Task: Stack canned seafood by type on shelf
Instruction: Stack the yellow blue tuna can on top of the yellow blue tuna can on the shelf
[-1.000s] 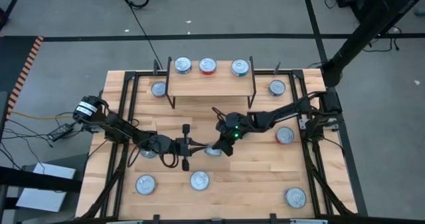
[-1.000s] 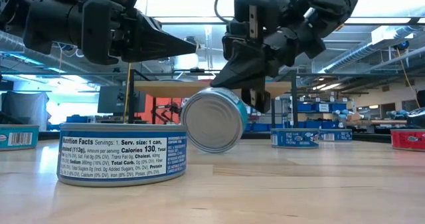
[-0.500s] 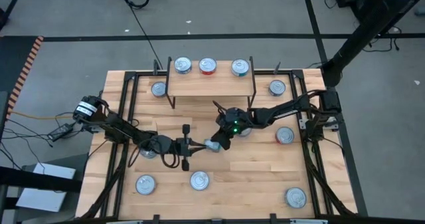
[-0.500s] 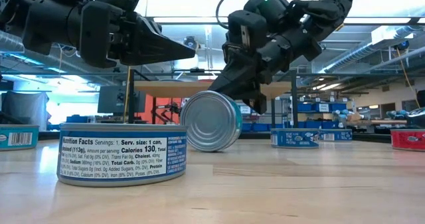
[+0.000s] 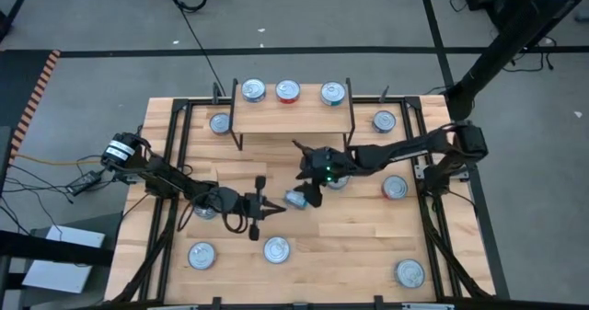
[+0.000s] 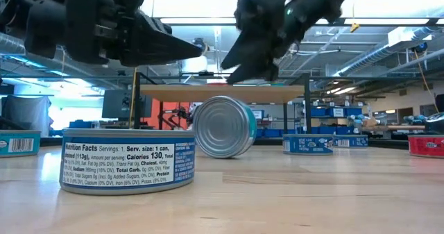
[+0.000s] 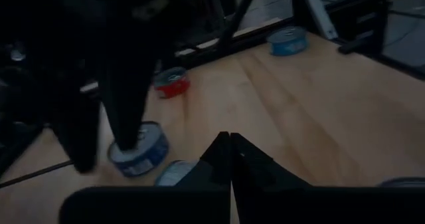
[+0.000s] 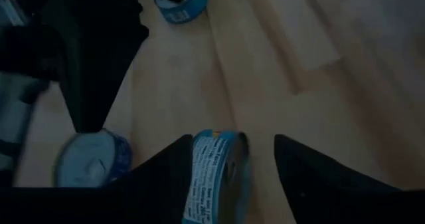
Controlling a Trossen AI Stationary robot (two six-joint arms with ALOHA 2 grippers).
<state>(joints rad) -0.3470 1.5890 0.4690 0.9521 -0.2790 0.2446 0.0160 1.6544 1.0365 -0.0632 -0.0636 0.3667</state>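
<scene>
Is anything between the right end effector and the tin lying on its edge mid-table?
Nothing visible. The right end effector hangs open just above the tipped tin, fingers either side. The left end effector, shut, points at it from beside.

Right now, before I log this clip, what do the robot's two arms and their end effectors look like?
Both arms are dark, jointed and matte. The left arm carries a white label near its base, with black cables looping beside it. The right arm shows a small green light near its wrist. The left end effector and right end effector each end in two black, tapering fingers.
</scene>
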